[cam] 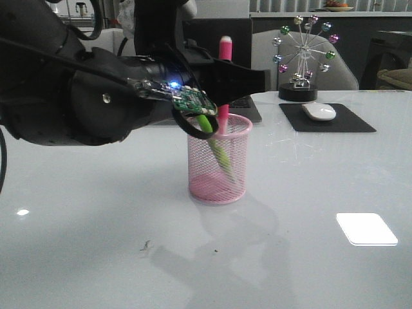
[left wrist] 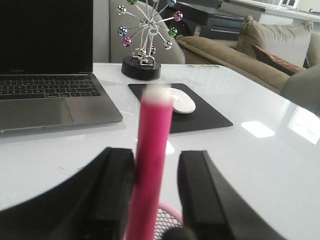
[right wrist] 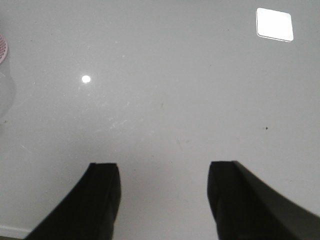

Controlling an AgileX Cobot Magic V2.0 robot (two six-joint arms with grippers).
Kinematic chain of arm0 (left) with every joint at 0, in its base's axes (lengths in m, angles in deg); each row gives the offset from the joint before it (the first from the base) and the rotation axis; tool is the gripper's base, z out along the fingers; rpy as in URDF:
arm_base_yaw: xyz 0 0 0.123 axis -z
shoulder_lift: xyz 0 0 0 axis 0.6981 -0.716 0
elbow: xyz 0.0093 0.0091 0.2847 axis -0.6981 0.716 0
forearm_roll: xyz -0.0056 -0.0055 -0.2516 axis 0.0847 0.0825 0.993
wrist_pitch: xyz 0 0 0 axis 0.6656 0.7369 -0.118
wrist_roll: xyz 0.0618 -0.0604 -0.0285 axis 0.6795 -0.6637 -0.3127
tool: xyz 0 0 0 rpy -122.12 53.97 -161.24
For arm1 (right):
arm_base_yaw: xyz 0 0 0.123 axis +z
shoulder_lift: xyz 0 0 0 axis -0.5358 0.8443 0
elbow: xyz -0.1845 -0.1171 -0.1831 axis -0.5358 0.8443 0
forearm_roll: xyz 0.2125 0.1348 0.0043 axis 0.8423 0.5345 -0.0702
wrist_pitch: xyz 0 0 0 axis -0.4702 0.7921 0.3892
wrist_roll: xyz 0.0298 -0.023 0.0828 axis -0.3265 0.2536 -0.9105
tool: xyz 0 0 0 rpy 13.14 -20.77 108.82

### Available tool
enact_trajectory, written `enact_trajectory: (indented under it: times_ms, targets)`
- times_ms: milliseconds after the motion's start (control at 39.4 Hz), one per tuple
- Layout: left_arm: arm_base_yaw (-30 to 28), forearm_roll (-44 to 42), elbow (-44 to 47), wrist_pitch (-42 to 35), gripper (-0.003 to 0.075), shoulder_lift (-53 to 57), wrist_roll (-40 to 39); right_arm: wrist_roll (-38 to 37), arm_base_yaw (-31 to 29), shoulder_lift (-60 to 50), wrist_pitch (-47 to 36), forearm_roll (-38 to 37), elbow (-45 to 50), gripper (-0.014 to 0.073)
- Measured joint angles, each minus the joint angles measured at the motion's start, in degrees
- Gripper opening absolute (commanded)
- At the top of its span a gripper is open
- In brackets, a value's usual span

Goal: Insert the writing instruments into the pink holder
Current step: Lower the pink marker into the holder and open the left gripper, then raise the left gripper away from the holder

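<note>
The pink holder (cam: 219, 164) stands mid-table. A green marker (cam: 215, 143) leans inside it. The pink marker (cam: 224, 51) stands nearly upright, its lower end down in the cup and its pale end on top. My left gripper (cam: 229, 77) is open around the marker's upper part. In the left wrist view the pink marker (left wrist: 152, 165) rests against one finger (left wrist: 117, 185), with a clear gap to the other; the holder's rim (left wrist: 170, 215) shows below. My right gripper (right wrist: 164, 172) is open over bare table, with the holder's edge (right wrist: 2, 49) just in view.
An open laptop (left wrist: 47, 95) sits behind the holder. To the right at the back lie a white mouse (cam: 318, 111) on a black pad (cam: 351, 122) and a ferris-wheel ornament (cam: 301, 61). A sofa (left wrist: 260, 55) stands beyond the table.
</note>
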Motion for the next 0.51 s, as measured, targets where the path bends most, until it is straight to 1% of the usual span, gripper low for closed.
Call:
enact_trajectory:
  times_ms: [203,330,406,508]
  targets:
    - [0.00,-0.87,0.00,0.22,0.0423,0.23,-0.03,0.00,0.00,0.00,0.00,0.00,0.00,0.0489]
    - [0.09,-1.49,0.00,0.82,0.0395,2.35,0.45,0.00,0.00,0.00,0.00,-0.14,0.00,0.0489]
    - [-0.34,-1.76,0.00,1.39,0.0380,4.76,2.78,0.00,0.00,0.00,0.00,-0.18,0.00,0.0489]
    - [-2.56,-1.88,0.00,3.77,0.0372,9.40,7.18,0.00,0.00,0.00,0.00,-0.18,0.00,0.0489]
